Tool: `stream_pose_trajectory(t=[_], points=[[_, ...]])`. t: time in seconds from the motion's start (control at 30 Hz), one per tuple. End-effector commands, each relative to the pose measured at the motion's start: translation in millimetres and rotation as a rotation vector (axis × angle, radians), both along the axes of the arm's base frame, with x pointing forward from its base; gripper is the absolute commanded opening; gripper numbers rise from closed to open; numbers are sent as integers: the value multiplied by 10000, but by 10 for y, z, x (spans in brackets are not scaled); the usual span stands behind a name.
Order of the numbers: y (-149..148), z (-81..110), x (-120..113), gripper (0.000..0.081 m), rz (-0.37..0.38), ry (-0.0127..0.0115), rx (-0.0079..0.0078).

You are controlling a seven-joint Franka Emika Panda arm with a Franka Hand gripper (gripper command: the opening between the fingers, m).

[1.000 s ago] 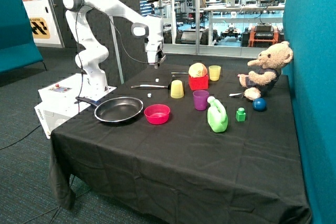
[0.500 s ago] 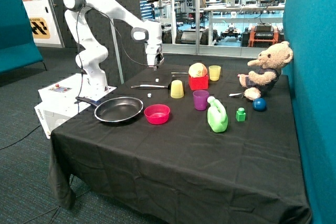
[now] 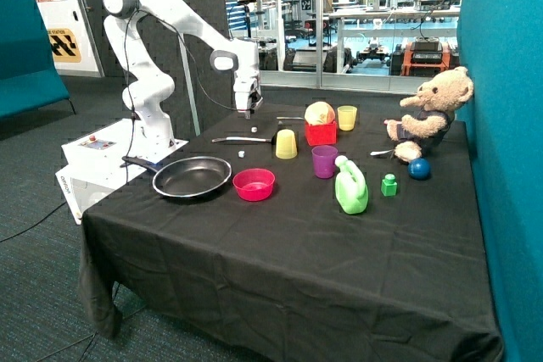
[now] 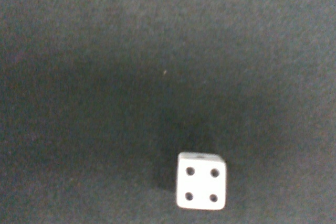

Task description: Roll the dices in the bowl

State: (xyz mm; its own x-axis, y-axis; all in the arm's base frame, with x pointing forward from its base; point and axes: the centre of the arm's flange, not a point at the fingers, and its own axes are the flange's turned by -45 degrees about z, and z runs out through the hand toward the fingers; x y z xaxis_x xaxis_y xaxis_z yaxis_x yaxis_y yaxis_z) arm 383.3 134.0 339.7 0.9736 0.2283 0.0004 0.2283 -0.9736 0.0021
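Note:
Two tiny white dice lie on the black cloth. One die [image 3: 254, 130] is near the back, and the other die [image 3: 242, 154] is closer to the pan. The pink bowl [image 3: 254, 184] sits beside the pan and holds nothing that I can see. My gripper [image 3: 245, 113] hangs above the table, just behind the far die and well away from the bowl. In the wrist view, a die [image 4: 201, 188] lies on the cloth with its four-pip face showing. Nothing is held in view.
A black frying pan [image 3: 192, 177] sits next to the bowl. An upturned yellow cup [image 3: 286, 143], purple cup [image 3: 324, 161], red box [image 3: 321, 133], metal utensil [image 3: 240, 139], green bottle [image 3: 351, 189] and teddy bear [image 3: 431, 113] stand further along the table.
The gripper has moved slightly lower and toward the arm's base, closing in over the far die. The dice and bowl have not moved.

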Motion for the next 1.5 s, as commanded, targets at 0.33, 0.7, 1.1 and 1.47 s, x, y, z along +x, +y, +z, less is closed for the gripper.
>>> stream_pose_trajectory(t=[0.33,0.7,1.1,1.47], points=[[35,-187,-163,322,24,9,20],[42,-338,-221,333,45,9,20],[183,-461,-228,407,174,9,20],[172,-543,-200,412,281,9,20]])
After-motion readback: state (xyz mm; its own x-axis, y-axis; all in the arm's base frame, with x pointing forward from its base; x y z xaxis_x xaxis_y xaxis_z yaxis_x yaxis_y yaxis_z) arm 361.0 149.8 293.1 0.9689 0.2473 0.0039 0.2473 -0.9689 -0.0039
